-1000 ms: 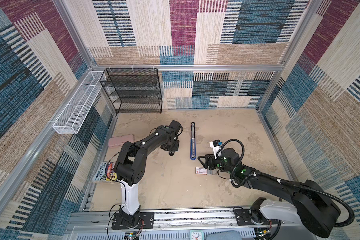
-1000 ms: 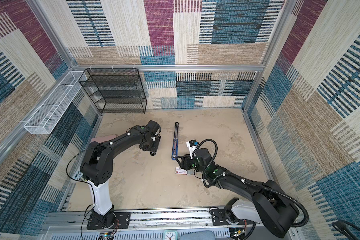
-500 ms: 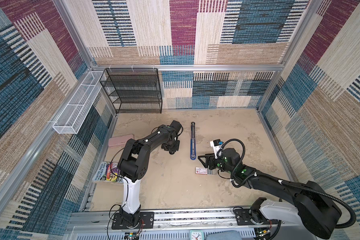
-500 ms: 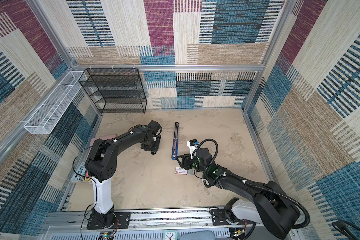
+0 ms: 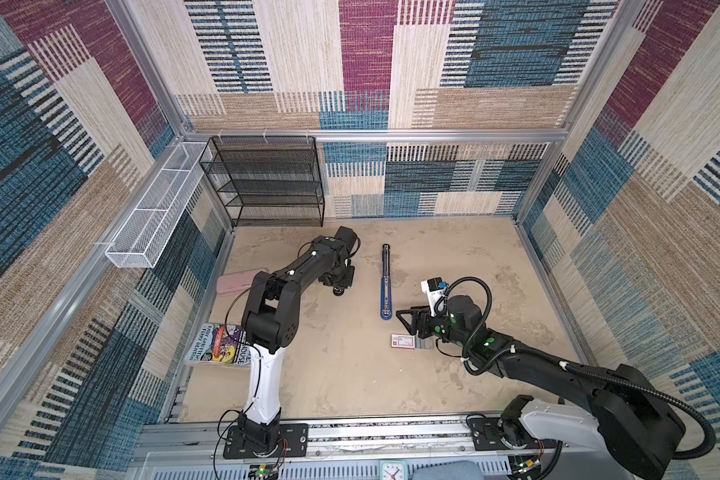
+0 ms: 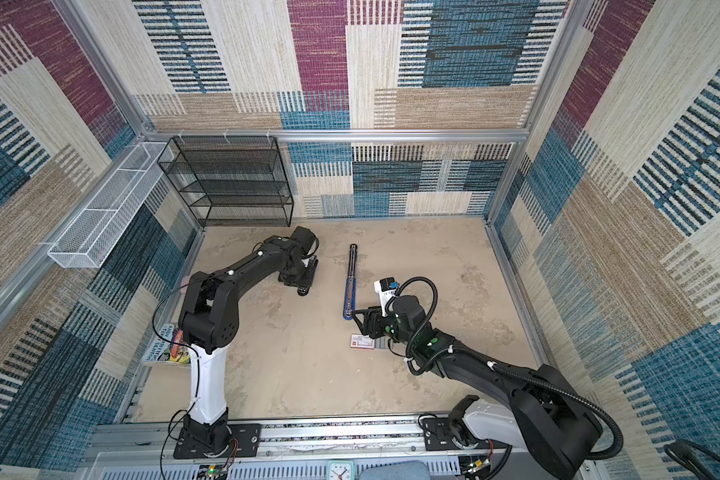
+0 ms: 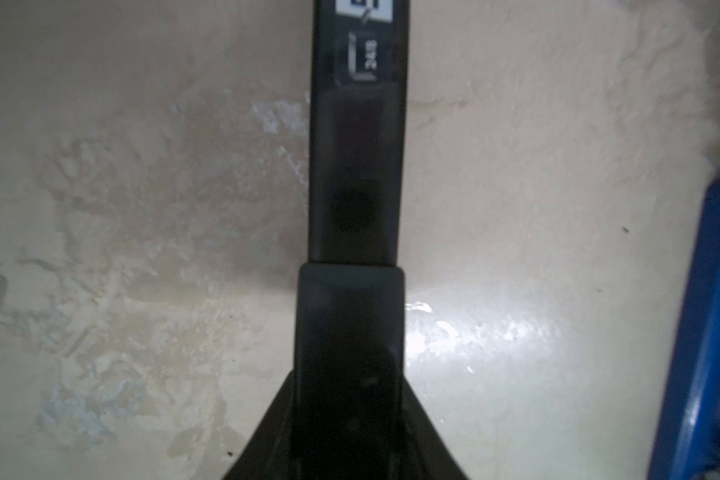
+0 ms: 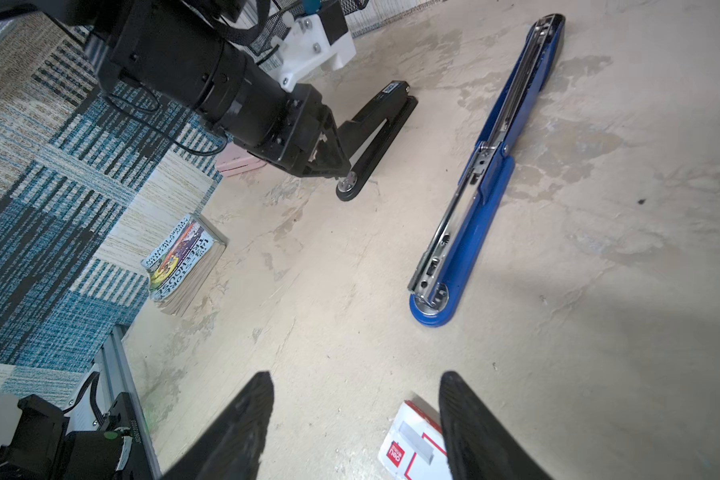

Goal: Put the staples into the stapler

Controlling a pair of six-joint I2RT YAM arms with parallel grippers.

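Observation:
A blue stapler (image 5: pixel 386 286) (image 6: pixel 350 286) (image 8: pixel 479 187) lies opened flat mid-table, its metal channel facing up. The staples are a white box with a red label (image 5: pixel 403 340) (image 6: pixel 362 341) (image 8: pixel 412 449) and a grey tray (image 5: pixel 425 344) beside it. My right gripper (image 5: pixel 408 322) (image 8: pixel 354 376) hovers open just above the box, one finger covering its edge. A black stapler (image 7: pixel 356 166) (image 8: pixel 381 112) stands closed to the left. My left gripper (image 5: pixel 339 286) (image 8: pixel 341 170) straddles its front end; the dark view hides whether the fingers press it.
A pink oblong case (image 5: pixel 238 282) and a colourful book (image 5: pixel 221 351) lie by the left wall. A black mesh rack (image 5: pixel 267 183) stands at the back left, with a white wire basket (image 5: pixel 154 208) on the wall. Patterned walls enclose the table.
The left arm's elbow has shifted slightly while its gripper stays at the black stapler. The right arm and the staples have not moved.

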